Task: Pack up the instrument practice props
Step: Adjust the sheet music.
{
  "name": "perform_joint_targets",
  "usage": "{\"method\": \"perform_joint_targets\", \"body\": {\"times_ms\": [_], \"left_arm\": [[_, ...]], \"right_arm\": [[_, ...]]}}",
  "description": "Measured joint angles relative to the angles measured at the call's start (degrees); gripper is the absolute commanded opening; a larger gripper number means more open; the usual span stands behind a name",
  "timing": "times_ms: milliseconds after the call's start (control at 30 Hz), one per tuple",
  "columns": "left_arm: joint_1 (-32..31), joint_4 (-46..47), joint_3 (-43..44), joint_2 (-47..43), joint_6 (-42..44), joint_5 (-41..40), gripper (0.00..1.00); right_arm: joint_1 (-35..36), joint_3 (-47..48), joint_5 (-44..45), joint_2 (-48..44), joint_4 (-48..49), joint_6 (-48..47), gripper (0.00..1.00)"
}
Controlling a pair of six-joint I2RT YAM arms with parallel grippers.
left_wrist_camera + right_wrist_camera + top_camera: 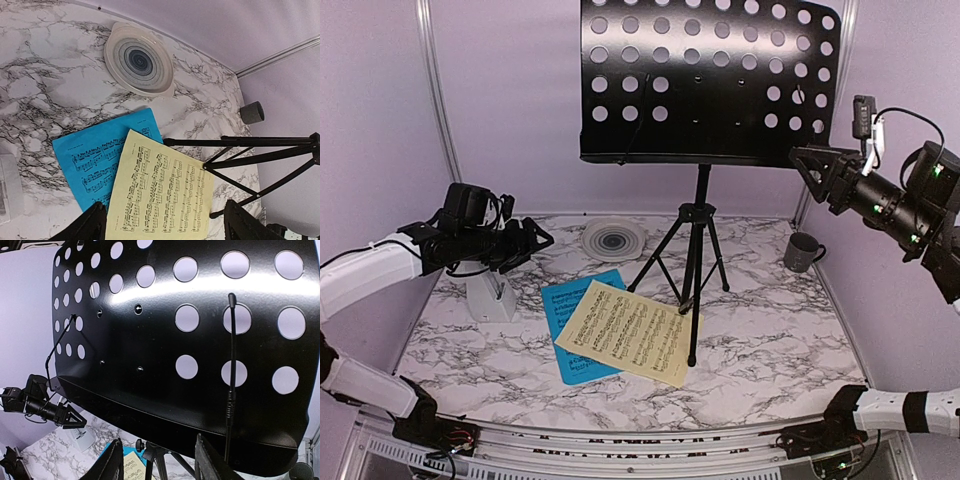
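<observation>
1. Your left gripper has its fingers spread wide with nothing between them. It hangs above the marble table, pointing toward the sheet music.
2. Your right gripper is raised, its jaws parted and nothing clamped. It sits just beside the lower right corner of the music stand; you cannot tell whether it touches the black desk.
3. The white metronome stands on the table just below your left gripper, left of the blue page.
4. The yellow page lies tilted across the blue page's right part. Both are flat in front of the stand's tripod legs, and the front leg's foot lands at the yellow page's right edge.
5. Farther back, a swirl-patterned plate rests left of the tripod, and a dark mug sits in the back right corner.
</observation>
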Motion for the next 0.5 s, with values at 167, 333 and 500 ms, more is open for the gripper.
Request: {"method": "perform_joint_targets", "body": {"times_ms": [167,333,500], "left_arm": [[-5.7,-2.5,0.6,-0.9,4.3,-5.0,0.83],[-14.1,-3.6,-0.3,-0.9,4.4,-7.6,0.79],[-18.9,-4.2,-3.1,2.2,3.7,-11.1,0.77]], "right_arm": [[0.0,-1.9,-6.4,0.1,0.3,0.8,0.49],[1.4,-9.9,-13.8,-0.2,1.5,1.9,0.48],[9.0,-18.1,-16.3,1.2,2.3,1.9,0.48]]}}
